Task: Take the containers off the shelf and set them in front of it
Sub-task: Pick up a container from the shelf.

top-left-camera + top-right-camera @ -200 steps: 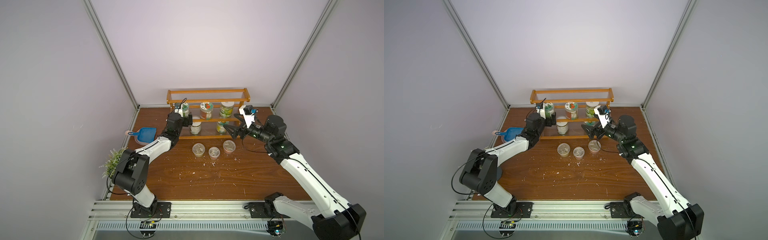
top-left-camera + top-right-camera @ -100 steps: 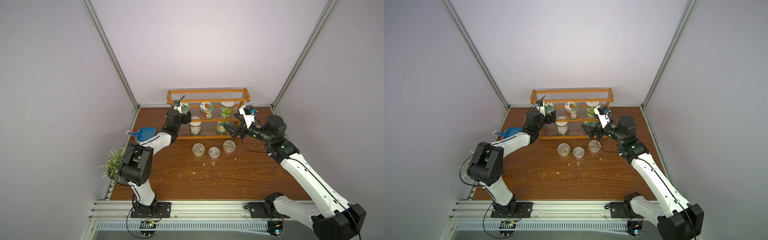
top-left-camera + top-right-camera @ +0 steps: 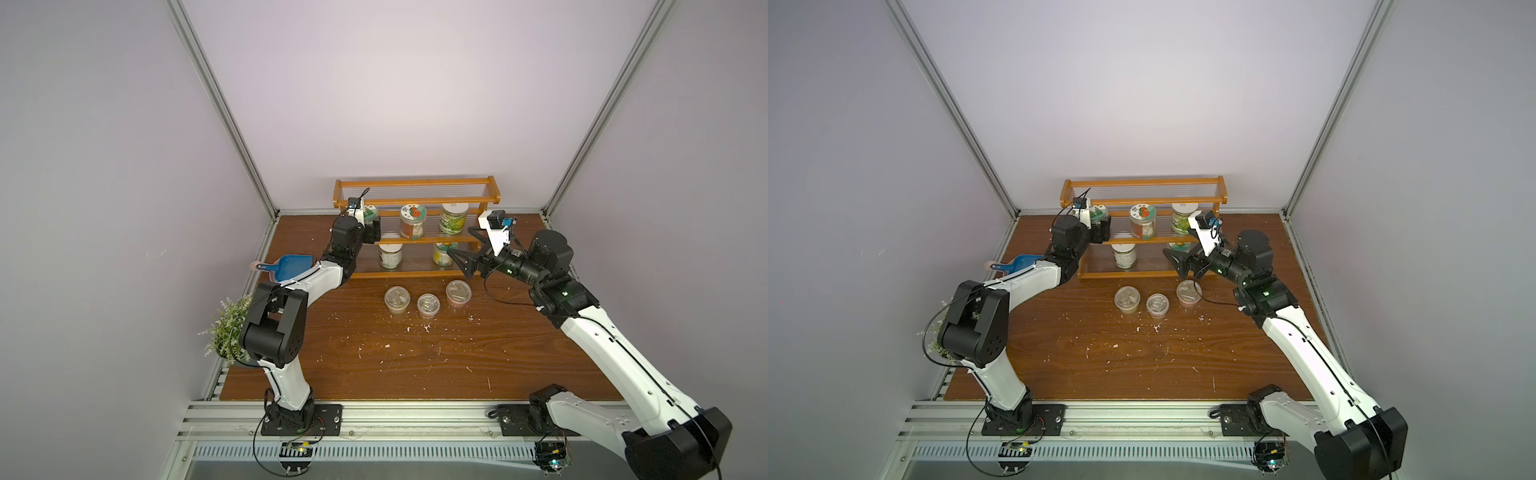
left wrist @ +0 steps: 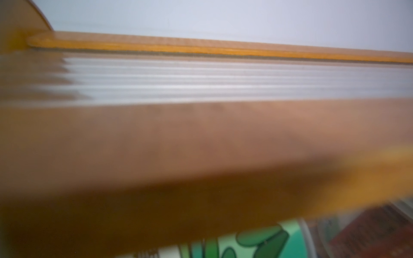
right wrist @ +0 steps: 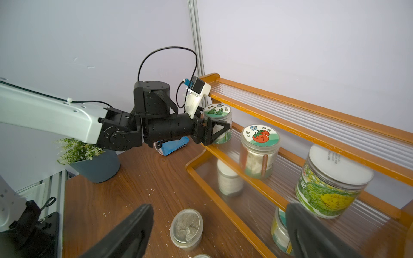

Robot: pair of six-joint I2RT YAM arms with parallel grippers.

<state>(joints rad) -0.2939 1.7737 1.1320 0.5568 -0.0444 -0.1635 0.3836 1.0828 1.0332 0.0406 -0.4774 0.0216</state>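
The orange-brown shelf [image 3: 415,183] [image 5: 312,109] stands at the back wall. On its middle tier my left gripper [image 3: 372,230] [image 5: 223,131] is shut on the green-lidded jar [image 3: 369,212] [image 5: 218,111] [image 4: 257,241]. A tomato-lidded jar [image 3: 413,222] [image 5: 259,152] and a white-lidded jar [image 3: 453,218] [image 5: 330,189] share that tier. The lowest tier holds a white jar [image 3: 390,255] and a yellow-teal jar [image 3: 440,253] [image 5: 279,230]. My right gripper [image 3: 463,259] [image 5: 220,208] hangs open just in front of the yellow-teal jar. Three short cups [image 3: 397,298] [image 3: 428,304] [image 3: 458,291] sit on the table before the shelf.
A blue dustpan [image 3: 289,266] lies left of the shelf beside my left arm. A potted green plant [image 3: 226,328] stands at the table's left edge. White crumbs are scattered over the wooden tabletop [image 3: 415,353]. Walls close in at the back and on both sides.
My left gripper's jaws have closed in on the green-lidded jar, and the left arm's elbow has shifted. The right arm has not moved.
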